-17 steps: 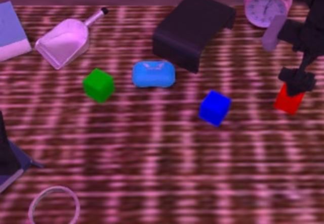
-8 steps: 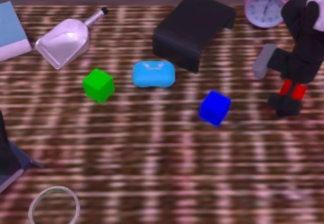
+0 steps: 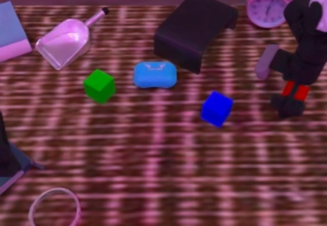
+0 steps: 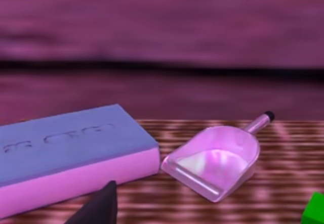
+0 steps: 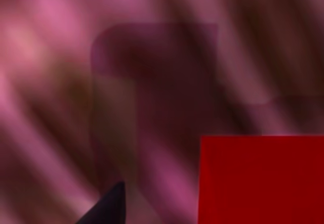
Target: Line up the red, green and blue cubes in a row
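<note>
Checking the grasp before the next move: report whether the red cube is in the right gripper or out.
In: red cube shows between the right gripper fingers.

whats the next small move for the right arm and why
Probably lift a little and carry the red cube toward the blue cube: the right gripper sits down over it at the table's right side, apart from the others.

Red cube [image 3: 295, 90]: glossy, bright red, mostly hidden under right gripper [image 3: 288, 105], only two slivers showing w/ tool on top. Blue cube [image 3: 216, 108]: deep blue, turned a bit, on table left of gripper, apart. Green cube [image 3: 99, 85]: bright green, much farther left, well apart.
</note>
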### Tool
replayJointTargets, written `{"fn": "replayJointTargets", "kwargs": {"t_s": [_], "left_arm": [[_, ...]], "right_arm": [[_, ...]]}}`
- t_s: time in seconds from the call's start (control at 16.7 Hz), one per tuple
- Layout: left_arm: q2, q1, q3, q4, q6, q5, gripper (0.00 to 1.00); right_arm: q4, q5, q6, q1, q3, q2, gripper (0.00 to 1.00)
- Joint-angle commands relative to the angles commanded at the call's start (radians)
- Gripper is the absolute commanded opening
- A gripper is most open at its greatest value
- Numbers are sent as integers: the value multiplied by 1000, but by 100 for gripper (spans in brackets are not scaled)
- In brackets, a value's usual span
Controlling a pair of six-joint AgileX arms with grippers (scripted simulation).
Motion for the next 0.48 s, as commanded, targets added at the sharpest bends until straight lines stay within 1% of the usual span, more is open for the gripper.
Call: {"fn": "replayJointTargets", "kwargs": {"t_s": [0.48], "left_arm": [[0, 0, 0, 0, 0, 0, 100]], "right_arm": [[0, 0, 0, 0, 0, 0, 10]]}}
